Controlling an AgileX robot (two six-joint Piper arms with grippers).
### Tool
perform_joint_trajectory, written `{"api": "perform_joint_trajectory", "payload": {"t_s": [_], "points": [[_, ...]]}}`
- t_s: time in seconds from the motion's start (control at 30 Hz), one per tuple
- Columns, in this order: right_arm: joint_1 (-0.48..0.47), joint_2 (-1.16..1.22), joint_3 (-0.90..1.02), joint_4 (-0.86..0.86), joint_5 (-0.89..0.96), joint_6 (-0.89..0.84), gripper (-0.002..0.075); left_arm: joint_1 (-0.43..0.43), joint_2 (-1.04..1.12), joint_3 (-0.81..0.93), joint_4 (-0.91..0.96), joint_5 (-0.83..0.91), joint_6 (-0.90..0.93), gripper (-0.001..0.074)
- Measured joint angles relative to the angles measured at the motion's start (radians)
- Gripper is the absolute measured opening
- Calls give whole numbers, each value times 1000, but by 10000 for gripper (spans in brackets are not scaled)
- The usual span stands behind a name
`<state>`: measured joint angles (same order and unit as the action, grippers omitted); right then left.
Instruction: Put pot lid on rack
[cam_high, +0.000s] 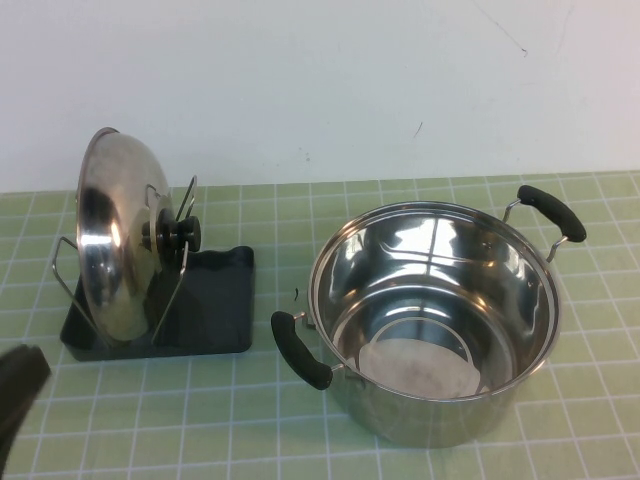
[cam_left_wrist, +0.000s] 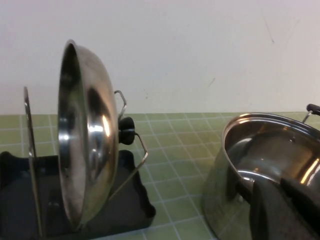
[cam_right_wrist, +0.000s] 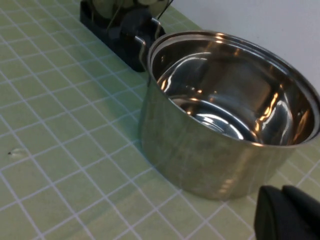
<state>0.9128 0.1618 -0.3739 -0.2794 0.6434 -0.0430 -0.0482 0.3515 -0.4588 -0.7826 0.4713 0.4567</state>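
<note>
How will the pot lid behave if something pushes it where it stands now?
The pot lid stands on edge, leaning on the rack wires, so a sideways push could probably tip or roll it. Its polished steel looks slippery; the knob seems the safer hold. The left gripper and right gripper are both away.

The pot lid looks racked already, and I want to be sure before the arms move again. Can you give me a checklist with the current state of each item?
1. The shiny domed steel pot lid with a black knob stands on edge in the silver wire rack on its dark grey tray: ok.
2. Knob rests in the wire loop: ok.
3. Nothing is gripping the lid: ok.
4. Left gripper is at the table's near left corner, apart from the rack: ok. Fingers: shut.
5. Right gripper sits beside the deep steel pot, off the lid: ok. Fingers: shut.
6. Pot is upright and apart from the tray: ok.
</note>
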Motion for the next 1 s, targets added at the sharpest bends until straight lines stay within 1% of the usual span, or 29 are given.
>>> {"api": "perform_joint_trajectory", "payload": {"t_s": [0.07,0.13,0.3,0.73,0.83,0.9,1.0], "points": [[0,-15,48,2,-22,5,-1,0,-47,58,-83,-15,81,1],[0,-17,70,2,-27,6,-1,0,-81,108,-155,-35,126,2],[0,-17,74,2,-42,13,-1,0,-104,160,-216,-68,162,1],[0,-17,74,2,-37,13,-1,0,-106,210,-228,-36,164,1],[0,-17,74,2,-35,13,-1,-12,-112,210,-228,-33,164,1],[0,-17,74,2,-35,15,-1,-23,-117,217,-217,-68,166,1],[0,-17,74,2,-35,17,-1,-42,-130,227,-157,-184,201,1]]}}
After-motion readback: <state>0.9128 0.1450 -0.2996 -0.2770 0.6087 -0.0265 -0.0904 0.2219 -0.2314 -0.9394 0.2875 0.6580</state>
